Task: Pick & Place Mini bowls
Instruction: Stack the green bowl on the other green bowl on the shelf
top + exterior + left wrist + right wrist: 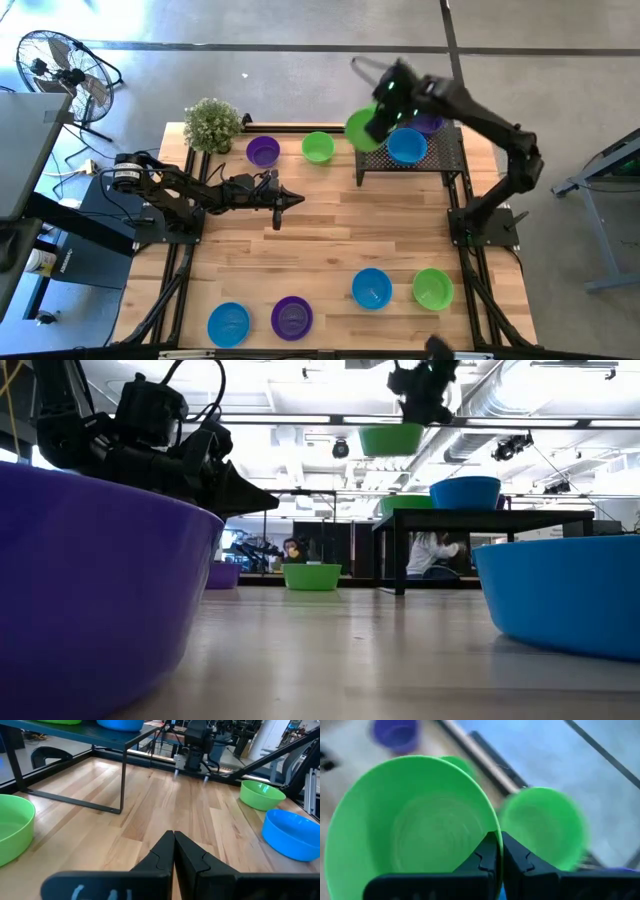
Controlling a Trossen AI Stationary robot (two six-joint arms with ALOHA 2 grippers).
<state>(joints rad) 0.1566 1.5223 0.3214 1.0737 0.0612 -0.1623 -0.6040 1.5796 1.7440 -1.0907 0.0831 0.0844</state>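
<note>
Right gripper point(372, 122) pinches green bowl point(362, 130) by its rim, raised beside black rack point(440, 158) carrying blue bowl point(407, 146). Left gripper point(296, 201) closed, empty, extended low over table point(330, 230).

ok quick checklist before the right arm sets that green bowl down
1. Grip: right hand shut on the green bowl's rim: ok.
2. Bowl clear of the rack, held up above it: ok.
3. Free spot on the rack: green, blue and purple bowls already sit there: cannot tell.
4. Left hand shut, empty, over mid-table, away from the rack: ok.
5. Bowl level: tilted in the high view: not ok.
</note>
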